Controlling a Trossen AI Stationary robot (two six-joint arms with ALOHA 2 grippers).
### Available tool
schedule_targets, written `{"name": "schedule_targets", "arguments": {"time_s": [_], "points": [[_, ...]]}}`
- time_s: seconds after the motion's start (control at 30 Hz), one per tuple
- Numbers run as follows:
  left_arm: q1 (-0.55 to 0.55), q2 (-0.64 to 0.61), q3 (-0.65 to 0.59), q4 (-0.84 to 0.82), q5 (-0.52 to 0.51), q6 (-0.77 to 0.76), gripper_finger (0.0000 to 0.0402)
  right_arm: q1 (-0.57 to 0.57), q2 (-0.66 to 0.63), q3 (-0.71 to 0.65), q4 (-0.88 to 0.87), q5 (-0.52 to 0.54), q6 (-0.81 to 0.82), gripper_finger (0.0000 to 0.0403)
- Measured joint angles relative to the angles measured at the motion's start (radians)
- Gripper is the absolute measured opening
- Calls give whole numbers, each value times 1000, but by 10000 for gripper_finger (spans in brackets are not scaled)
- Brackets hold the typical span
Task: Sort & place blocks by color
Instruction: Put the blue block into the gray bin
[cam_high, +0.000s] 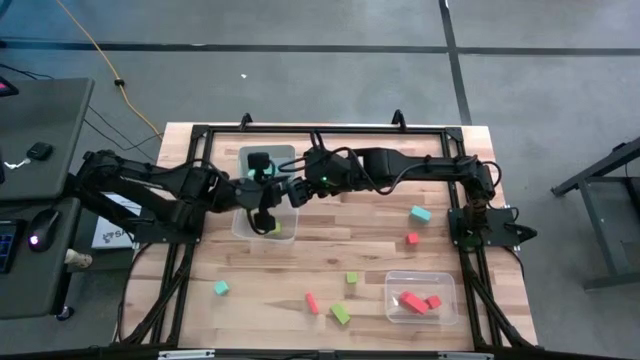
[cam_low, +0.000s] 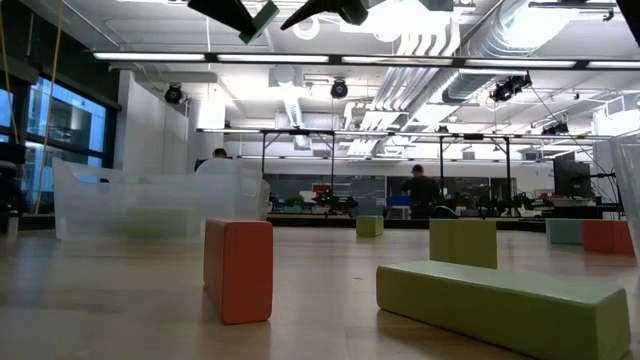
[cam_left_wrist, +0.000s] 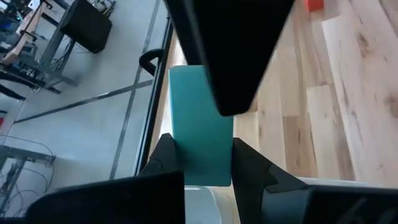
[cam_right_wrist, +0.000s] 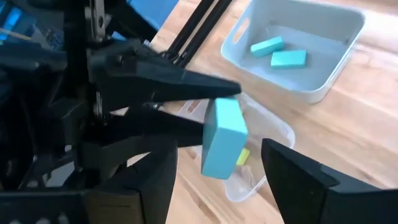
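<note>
Near the tabletop's far-left corner, the left end effector (cam_right_wrist: 214, 124) clamps a light, rigid cyan block (cam_right_wrist: 222, 138) by its flat sides, while the right end effector (cam_right_wrist: 217, 180) hangs open beside it.

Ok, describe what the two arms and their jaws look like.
Both arms are dark, nearly black, built of chunky jointed segments with black cables looped along them. The right arm shows a small green light near its wrist. Each ends in two flat, tapered black jaws.

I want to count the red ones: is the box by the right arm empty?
No. The clear box holds red blocks.
</note>
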Motion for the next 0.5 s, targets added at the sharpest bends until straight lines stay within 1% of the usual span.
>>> {"name": "schedule_targets", "arguments": {"time_s": [0.13, 0.5], "points": [[4, 0, 0, 0, 3, 24, 41, -3, 5, 0, 0, 55, 13, 204], [5, 1, 0, 1, 13, 29, 41, -21, 5, 0, 6, 34, 23, 98]]}}
